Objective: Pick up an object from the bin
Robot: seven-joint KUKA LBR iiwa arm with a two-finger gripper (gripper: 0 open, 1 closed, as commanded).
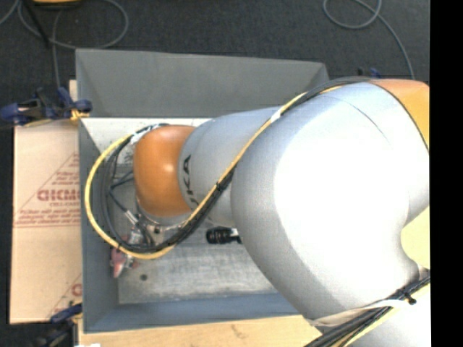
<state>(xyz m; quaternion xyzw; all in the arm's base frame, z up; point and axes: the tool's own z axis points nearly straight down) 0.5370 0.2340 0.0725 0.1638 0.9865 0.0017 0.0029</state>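
Gripper [139, 232] low at bin's [202, 85] left; whether open or closed, cannot tell.
Pink thing [116, 264] lies just at its 7 o'clock, black cylinder [221, 235] at 3 o'clock.

Bin: a grey metal bin [195, 78] with a pale floor.
Arm: we see the large grey-white robot arm [318, 194] reaching in from the right — its orange wrist cover [159, 172] over the bin's left half.
Cables: a yellow-and-black cable loop [90, 194] rings that cover.
Loose things: a small black cylindrical piece [221, 235] at the arm's edge; a small pinkish piece [116, 264] near the lower left corner.
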